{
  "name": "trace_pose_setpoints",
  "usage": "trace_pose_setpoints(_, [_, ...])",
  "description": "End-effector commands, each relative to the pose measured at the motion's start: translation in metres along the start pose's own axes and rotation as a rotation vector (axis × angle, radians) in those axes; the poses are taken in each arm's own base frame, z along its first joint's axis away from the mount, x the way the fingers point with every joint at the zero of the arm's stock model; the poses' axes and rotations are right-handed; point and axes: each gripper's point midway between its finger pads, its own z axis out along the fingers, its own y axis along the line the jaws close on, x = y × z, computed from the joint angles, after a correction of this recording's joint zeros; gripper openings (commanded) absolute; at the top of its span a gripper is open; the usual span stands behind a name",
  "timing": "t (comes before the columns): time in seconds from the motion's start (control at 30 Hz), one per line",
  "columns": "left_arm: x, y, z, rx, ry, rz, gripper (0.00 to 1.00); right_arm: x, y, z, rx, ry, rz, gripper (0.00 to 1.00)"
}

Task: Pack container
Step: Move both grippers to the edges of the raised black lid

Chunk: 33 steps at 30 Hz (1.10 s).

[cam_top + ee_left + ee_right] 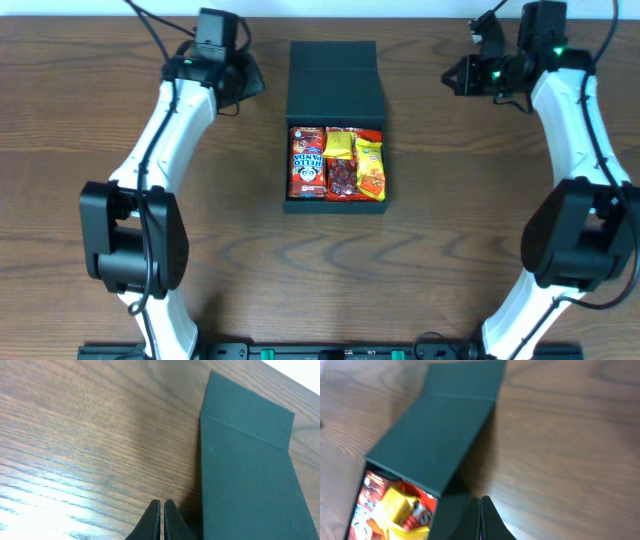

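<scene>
One dark teal-black, matte, shallow square container [335, 207] sits on the brown wood-grain table [460, 200], between my two arms. Its one hinged flap lid [335, 80] is thrown open and slopes down to the wood, touching the container's far edge, with a crease running across it near its outer end. Inside the container I count four snack packets, packed side by side and filling the floor. One red Hello Panda packet [307, 160] lies along the container's left wall. One small yellow packet [340, 143] lies in the middle against the far wall, and one dark red packet [343, 178] lies just nearer than it. One yellow-orange packet [371, 170] lies along the right wall. A bit of red shows in the far right corner, but I cannot tell whether that is a fifth packet. My left gripper [161, 504] hangs over bare wood to the left of the open lid, apart from it. Its two fingers are pressed together with nothing between them. My right gripper [480, 500] hangs to the right of the lid, well apart from the container. Its two fingers are likewise pressed together and empty. Neither gripper touches the container or any packet.
</scene>
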Motion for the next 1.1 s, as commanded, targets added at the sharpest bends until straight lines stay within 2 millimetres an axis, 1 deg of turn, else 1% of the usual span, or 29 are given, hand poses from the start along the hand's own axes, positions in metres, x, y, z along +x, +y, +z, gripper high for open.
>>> trace_pose_setpoints(0.0, [0.019, -0.004, 0.024, 0.058, 0.102, -0.027, 0.06, 0.010, 0.011, 0.020, -0.153, 0.016, 0.070, 0.01])
trace_pose_setpoints(0.1, [0.028, 0.003, 0.040, 0.037, 0.136, -0.066, 0.06, 0.018, 0.008, 0.046, -0.226, 0.045, 0.132, 0.01])
trace_pose_setpoints(0.2, [0.036, 0.012, 0.055, 0.006, 0.166, -0.141, 0.06, 0.030, 0.005, 0.072, -0.276, 0.087, 0.205, 0.01])
trace_pose_setpoints(0.3, [0.046, 0.022, 0.071, -0.022, 0.197, -0.220, 0.06, 0.043, 0.001, 0.091, -0.284, 0.128, 0.254, 0.02])
trace_pose_setpoints(0.37, [0.051, 0.025, 0.081, -0.028, 0.214, -0.243, 0.06, 0.053, 0.002, 0.102, -0.307, 0.156, 0.275, 0.01])
trace_pose_setpoints(0.47, [0.060, 0.022, 0.093, 0.002, 0.251, -0.256, 0.06, 0.069, 0.001, 0.120, -0.344, 0.203, 0.324, 0.02])
trace_pose_setpoints(0.53, [0.063, 0.022, 0.098, 0.006, 0.261, -0.269, 0.06, 0.078, 0.001, 0.131, -0.361, 0.228, 0.356, 0.02])
trace_pose_setpoints(0.6, [0.065, 0.020, 0.100, 0.021, 0.271, -0.270, 0.06, 0.083, 0.004, 0.138, -0.390, 0.240, 0.360, 0.02])
trace_pose_setpoints(0.77, [0.062, 0.019, 0.101, 0.029, 0.261, -0.268, 0.06, 0.085, 0.007, 0.153, -0.397, 0.240, 0.367, 0.01])
trace_pose_setpoints(0.9, [0.060, 0.013, 0.101, 0.061, 0.261, -0.272, 0.06, 0.073, 0.023, 0.157, -0.478, 0.202, 0.326, 0.02])
trace_pose_setpoints(1.0, [0.059, 0.012, 0.101, 0.065, 0.257, -0.272, 0.06, 0.065, 0.027, 0.159, -0.497, 0.179, 0.320, 0.02])
trace_pose_setpoints(1.07, [0.059, 0.010, 0.101, 0.074, 0.257, -0.271, 0.06, 0.060, 0.032, 0.157, -0.531, 0.164, 0.302, 0.01])
